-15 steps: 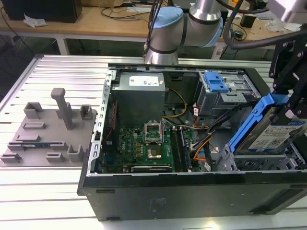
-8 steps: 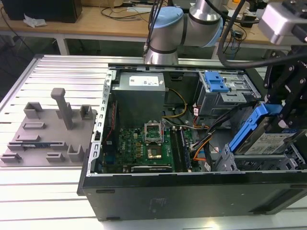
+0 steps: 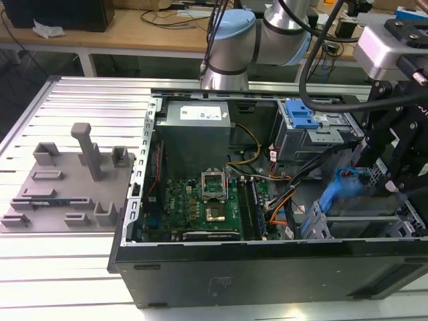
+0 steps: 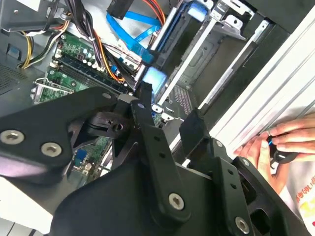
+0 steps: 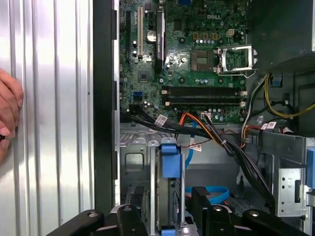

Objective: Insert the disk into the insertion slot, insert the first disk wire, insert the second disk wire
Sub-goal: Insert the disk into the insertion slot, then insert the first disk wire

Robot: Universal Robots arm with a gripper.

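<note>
The disk [image 5: 170,164] stands on edge in its blue carrier, down in the grey insertion slot [image 5: 132,164] at the case's front corner. My gripper [image 5: 167,201] hovers just above it, one black finger on each side of the carrier. In the second wrist view the gripper [image 4: 170,105] is open: bare case floor shows between the fingers [image 4: 147,123], and one tip sits beside the carrier's pale blue end [image 4: 155,78]. In the exterior view the disk [image 3: 333,195] rises as a blue strip beside the arm's black wrist [image 3: 394,140]. A loose blue wire [image 5: 212,192] lies close by.
Black and orange cable bundles [image 5: 216,137] cross from the motherboard [image 5: 197,59] towards the drive bays. The taller bay with the blue latch [image 3: 301,114] stands behind. A person's hand [image 4: 275,142] rests on the ribbed aluminium table [image 5: 54,123] beside the case wall. A grey fixture tray [image 3: 63,184] lies on the exterior view's left.
</note>
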